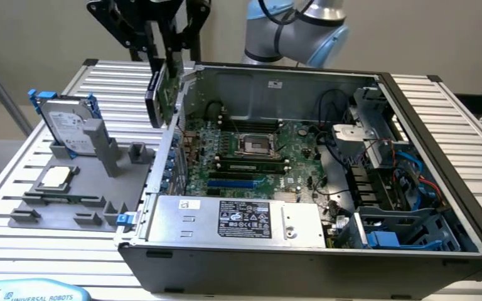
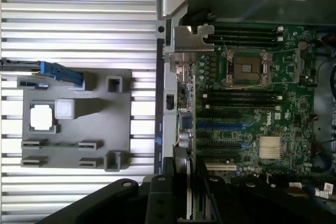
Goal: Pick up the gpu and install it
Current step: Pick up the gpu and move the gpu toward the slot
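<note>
In the exterior view my gripper (image 1: 164, 59) hangs over the open computer case's (image 1: 442, 157) wall on that view's left, shut on the gpu (image 1: 160, 94). The card is held upright on edge, green board and black cooler facing sideways, clear above the motherboard (image 1: 250, 147). In the wrist view the gpu (image 2: 188, 182) appears edge-on between my dark fingers (image 2: 168, 174), its silver bracket end (image 2: 181, 137) lined up along the case's rear slot wall. The motherboard (image 2: 252, 103) lies beside it, with a blue expansion slot (image 2: 218, 126) near the card's line.
A grey fixture (image 1: 73, 194) outside the case carries a silver hard drive with blue rails (image 1: 65, 122) and a CPU chip (image 1: 57, 177). Inside are memory sticks (image 1: 245, 168), a power supply (image 1: 233, 219), cables and a drive cage (image 1: 391, 232). A pendant (image 1: 32, 291) sits at the front edge.
</note>
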Robot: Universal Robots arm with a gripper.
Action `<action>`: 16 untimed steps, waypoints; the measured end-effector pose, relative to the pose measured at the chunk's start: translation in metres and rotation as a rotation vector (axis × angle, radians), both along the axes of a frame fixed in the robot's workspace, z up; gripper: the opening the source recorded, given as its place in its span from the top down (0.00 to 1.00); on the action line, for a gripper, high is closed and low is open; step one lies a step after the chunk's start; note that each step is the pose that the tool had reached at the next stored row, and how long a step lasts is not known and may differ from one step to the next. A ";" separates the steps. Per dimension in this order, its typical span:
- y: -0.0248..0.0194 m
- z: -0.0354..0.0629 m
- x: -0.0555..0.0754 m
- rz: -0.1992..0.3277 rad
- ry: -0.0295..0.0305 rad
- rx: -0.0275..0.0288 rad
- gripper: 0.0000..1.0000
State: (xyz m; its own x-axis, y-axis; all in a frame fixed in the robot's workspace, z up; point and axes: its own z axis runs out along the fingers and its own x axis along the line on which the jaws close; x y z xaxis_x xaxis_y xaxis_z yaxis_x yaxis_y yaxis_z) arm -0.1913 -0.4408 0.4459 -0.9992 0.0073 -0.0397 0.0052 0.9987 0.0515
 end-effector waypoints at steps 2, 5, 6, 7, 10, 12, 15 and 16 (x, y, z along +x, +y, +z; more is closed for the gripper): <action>0.0000 0.0000 0.009 0.000 0.0002 0.0000 0.73; 0.0000 -0.0004 0.023 0.000 0.0002 0.0000 0.73; 0.0000 -0.0009 0.027 0.000 0.0002 0.0000 0.73; 0.0000 -0.0017 0.032 0.000 0.0002 0.0000 0.73; 0.0000 -0.0061 0.045 0.000 0.0003 -0.0013 0.73; 0.0000 -0.0095 0.055 0.000 0.0002 -0.0029 0.73; 0.0000 -0.0146 0.068 0.000 0.0003 -0.0060 0.73; 0.0000 -0.0163 0.072 0.000 0.0003 -0.0070 0.73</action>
